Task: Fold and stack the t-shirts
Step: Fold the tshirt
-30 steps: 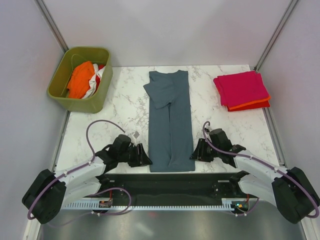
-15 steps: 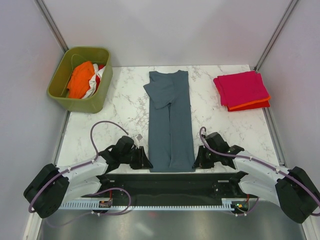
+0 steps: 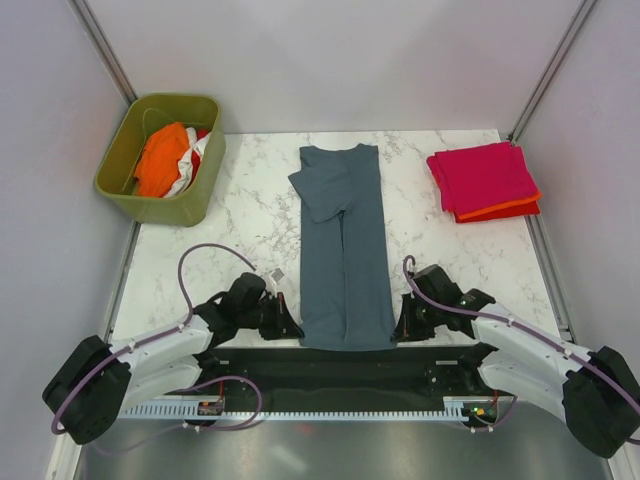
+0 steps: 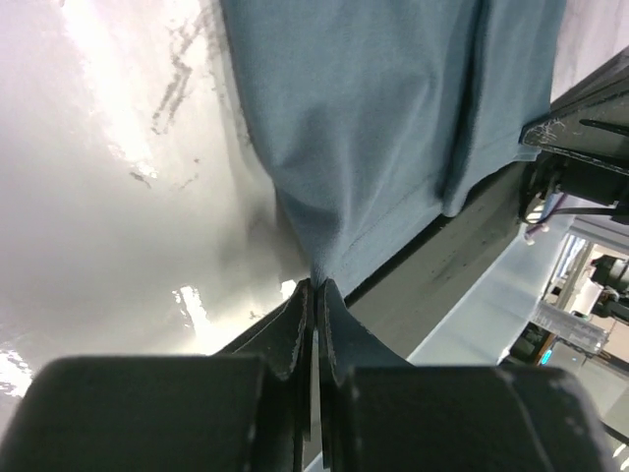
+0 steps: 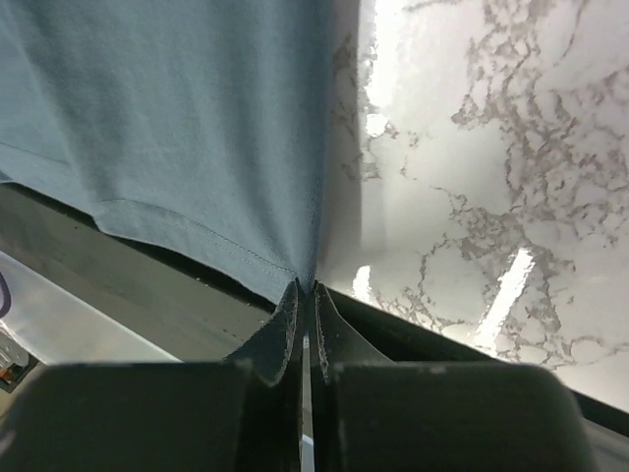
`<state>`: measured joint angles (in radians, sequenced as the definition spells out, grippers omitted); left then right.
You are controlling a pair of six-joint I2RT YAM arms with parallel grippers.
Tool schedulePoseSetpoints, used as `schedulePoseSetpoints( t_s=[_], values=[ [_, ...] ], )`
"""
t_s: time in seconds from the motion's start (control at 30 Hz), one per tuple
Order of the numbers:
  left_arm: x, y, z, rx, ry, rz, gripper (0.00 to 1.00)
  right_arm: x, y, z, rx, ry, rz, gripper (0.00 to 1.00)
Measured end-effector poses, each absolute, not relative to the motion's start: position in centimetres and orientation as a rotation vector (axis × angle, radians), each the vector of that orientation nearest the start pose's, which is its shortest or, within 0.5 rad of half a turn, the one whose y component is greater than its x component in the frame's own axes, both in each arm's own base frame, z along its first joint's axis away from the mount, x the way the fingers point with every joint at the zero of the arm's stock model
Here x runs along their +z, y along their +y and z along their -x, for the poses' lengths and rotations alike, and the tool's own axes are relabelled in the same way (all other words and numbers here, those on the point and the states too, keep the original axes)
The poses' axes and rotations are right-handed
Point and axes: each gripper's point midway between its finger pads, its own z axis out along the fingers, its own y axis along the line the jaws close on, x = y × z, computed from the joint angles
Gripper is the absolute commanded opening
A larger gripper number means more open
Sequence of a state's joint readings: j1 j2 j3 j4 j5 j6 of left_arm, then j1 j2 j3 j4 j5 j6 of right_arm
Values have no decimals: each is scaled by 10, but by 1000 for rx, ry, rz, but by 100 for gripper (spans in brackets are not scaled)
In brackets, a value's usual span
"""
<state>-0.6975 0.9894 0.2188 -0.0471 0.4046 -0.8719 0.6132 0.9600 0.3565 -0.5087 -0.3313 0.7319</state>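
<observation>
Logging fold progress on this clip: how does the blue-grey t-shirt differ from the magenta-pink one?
The blue-grey t-shirt is a long narrow strip, while the magenta-pink t-shirt is a compact rectangle. The blue-grey t-shirt lies directly on the table, whereas the magenta-pink t-shirt tops an orange-red t-shirt. The left tool and right tool pinch the blue-grey t-shirt's near corners, but nothing touches the magenta-pink t-shirt. Both are plain and lie flat.

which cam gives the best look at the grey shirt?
Top external: the grey shirt lies there full length, collar to hem, folded into a narrow strip. Left wrist shows only its hem corner pinched in the left gripper; right wrist only the other hem corner in the right gripper.
</observation>
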Motion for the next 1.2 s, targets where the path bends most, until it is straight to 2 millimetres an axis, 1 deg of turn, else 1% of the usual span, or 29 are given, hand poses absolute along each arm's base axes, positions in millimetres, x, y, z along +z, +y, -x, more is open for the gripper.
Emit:
schedulePoseSetpoints(
  t_s=[0.1, 0.17, 0.27, 0.33, 0.4, 0.5, 0.57, 0.63, 0.7, 0.8, 0.93, 1.0, 1.2],
  values=[
    [33, -223, -108, -1167, 2651, 25, 2, 31, 174, -103, 813, 2856, -54, 0],
    [39, -225, -108, -1199, 2634, 33, 2, 41, 177, -111, 820, 2814, -56, 0],
    [53, -231, -111, -1243, 2611, 44, 2, 67, 185, -132, 831, 2721, -63, 0],
    [67, -238, -119, -1268, 2577, 46, 2, 86, 191, -149, 832, 2657, -66, 0],
    [84, -246, -130, -1288, 2536, 46, 2, 103, 196, -165, 822, 2614, -73, 0],
    [108, -255, -156, -1281, 2477, 82, 2, 128, 201, -199, 797, 2543, -105, 0],
    [117, -255, -175, -1260, 2446, 135, 2, 140, 200, -222, 772, 2510, -136, 0],
    [123, -252, -194, -1230, 2418, 208, 2, 146, 196, -243, 753, 2483, -165, 0],
    [126, -246, -212, -1196, 2391, 289, 2, 147, 188, -264, 726, 2476, -206, 0],
    [124, -232, -237, -1132, 2359, 420, 2, 140, 179, -293, 689, 2485, -253, 0],
    [119, -217, -270, -1055, 2324, 564, 2, 131, 176, -324, 677, 2509, -285, 0],
    [117, -215, -287, -1033, 2320, 603, 2, 127, 178, -340, 685, 2517, -291, 0],
    [107, -218, -338, -1007, 2315, 667, 2, 122, 176, -375, 696, 2512, -321, 0]
  ],
)
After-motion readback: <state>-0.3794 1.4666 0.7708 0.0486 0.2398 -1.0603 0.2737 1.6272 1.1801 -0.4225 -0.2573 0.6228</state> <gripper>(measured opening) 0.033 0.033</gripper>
